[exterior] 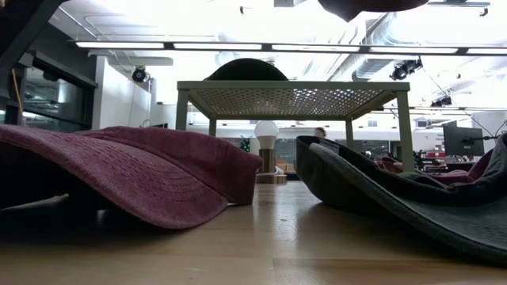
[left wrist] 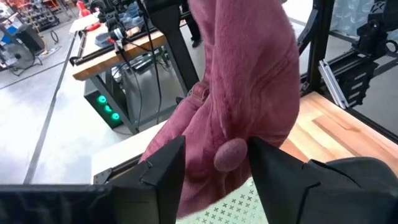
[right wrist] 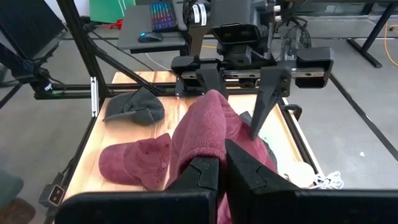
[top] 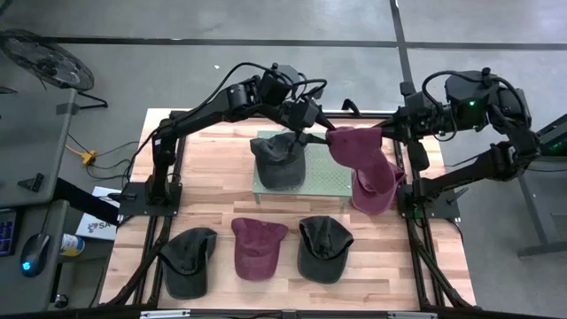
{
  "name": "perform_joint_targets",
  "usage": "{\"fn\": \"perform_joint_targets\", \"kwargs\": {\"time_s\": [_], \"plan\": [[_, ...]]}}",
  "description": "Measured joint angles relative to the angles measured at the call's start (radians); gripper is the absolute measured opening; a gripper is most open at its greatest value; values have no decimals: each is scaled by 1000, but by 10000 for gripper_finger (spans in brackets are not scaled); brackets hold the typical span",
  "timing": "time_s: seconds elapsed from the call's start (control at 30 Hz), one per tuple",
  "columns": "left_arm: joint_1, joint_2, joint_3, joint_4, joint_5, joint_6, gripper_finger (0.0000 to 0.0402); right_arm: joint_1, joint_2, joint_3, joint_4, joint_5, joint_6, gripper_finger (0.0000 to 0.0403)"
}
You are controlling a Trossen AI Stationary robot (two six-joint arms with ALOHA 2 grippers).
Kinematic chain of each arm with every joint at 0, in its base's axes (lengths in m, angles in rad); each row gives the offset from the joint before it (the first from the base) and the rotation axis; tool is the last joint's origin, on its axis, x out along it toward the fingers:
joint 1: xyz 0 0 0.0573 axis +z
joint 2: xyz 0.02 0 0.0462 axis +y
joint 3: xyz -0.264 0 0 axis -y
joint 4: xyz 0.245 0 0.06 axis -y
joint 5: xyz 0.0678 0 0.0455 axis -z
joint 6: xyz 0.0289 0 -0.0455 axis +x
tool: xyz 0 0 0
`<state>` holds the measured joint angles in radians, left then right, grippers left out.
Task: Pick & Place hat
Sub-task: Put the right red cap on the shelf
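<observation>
A maroon hat (top: 361,159) hangs in the air just right of the green perforated stand (top: 323,182), between my two grippers. My right gripper (right wrist: 222,167) is shut on it from the table's right side. My left gripper (left wrist: 217,171) comes from the left and is open, its fingers standing on either side of the hat's crown, with the top button (left wrist: 229,154) between them; whether they touch the cloth I cannot tell. A dark grey hat (top: 279,159) rests crown up on the stand. My right gripper pinches a bunched fold of the maroon hat's cloth (right wrist: 208,140) between its two shut fingers. The fingers come from the table's right side, slanting slightly down. The hat is lifted, its crown toward my left gripper and the rest hanging slack below (top: 372,190).
Three more hats lie in a row on the near part of the wooden table: a dark one (top: 189,259), a maroon one (top: 257,248) and another dark one (top: 323,248). The black frame posts (top: 409,199) stand at the table's right edge, close to the hanging hat.
</observation>
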<state>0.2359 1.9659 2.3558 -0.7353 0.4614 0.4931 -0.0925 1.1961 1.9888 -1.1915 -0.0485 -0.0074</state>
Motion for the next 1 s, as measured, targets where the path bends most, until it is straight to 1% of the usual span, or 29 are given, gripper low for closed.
{"fn": "perform_joint_targets", "kwargs": {"time_s": [0.1, 0.17, 0.27, 0.37, 0.4, 0.6, 0.7, 0.93, 1.0], "plan": [[-6, 0, 0, 9, -1, 0, 150, 0, 0, 0, 0, 1, 0, 0], [-9, 0, 0, 10, -4, 0, 130, 0, -1, 0, 0, 5, -1, 0], [-8, 0, 0, 1, -28, 0, 87, 0, -1, 0, -1, 15, -1, 0], [-8, 0, 0, -15, -45, 0, 32, 0, -1, 0, -2, 16, -1, 0], [-8, 0, 0, -23, -48, 1, 24, 0, -1, 0, -2, 16, -1, 0], [-8, 0, 0, -60, -57, 4, 25, 0, 0, 0, -5, 38, 9, 6], [-8, 0, 0, -90, -62, -11, 25, 0, -4, 0, -5, 69, 42, 21], [-7, 0, 0, -185, -115, -63, 25, 0, -22, 2, -32, 154, 83, 63], [-7, 0, 0, -209, -119, -84, 25, 0, -20, 2, -33, 162, 85, 74]]}}
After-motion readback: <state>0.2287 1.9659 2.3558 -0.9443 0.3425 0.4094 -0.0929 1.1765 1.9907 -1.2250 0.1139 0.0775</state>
